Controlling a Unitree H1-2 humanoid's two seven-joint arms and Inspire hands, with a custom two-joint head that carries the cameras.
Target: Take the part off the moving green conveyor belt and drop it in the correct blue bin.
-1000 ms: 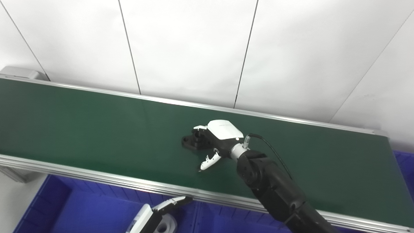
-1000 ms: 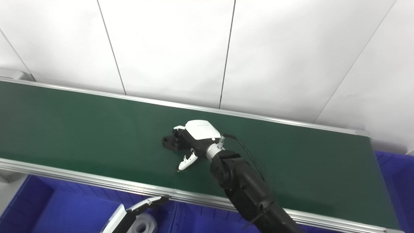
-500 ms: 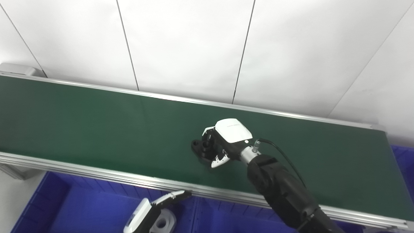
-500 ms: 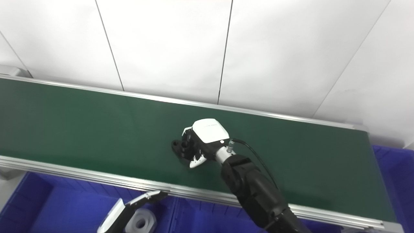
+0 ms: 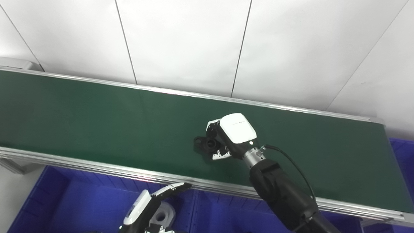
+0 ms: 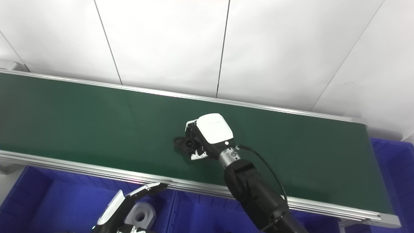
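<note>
Your right hand [image 5: 231,137] has its fingers wrapped round the black part [image 5: 206,145], out over the middle of the green conveyor belt [image 5: 97,123]; whether the part rides clear of the belt or is touching it, I can't tell. Main risk: the grip looks shallow; the part sticks out left of the fingers, so a fast swing toward a blue bin [image 5: 74,207] could let it twist out and drop back on the belt, which would carry it off. If it drags on the belt, that could also pull it loose; lift straight up first. Pose: right arm reaches in from bottom right, wrist bent, white back of the hand facing up. Left hand [image 5: 147,210] hangs low over the near bin beside a white part [image 5: 160,216]; fingers look extended, gripping nothing that I can see.
</note>
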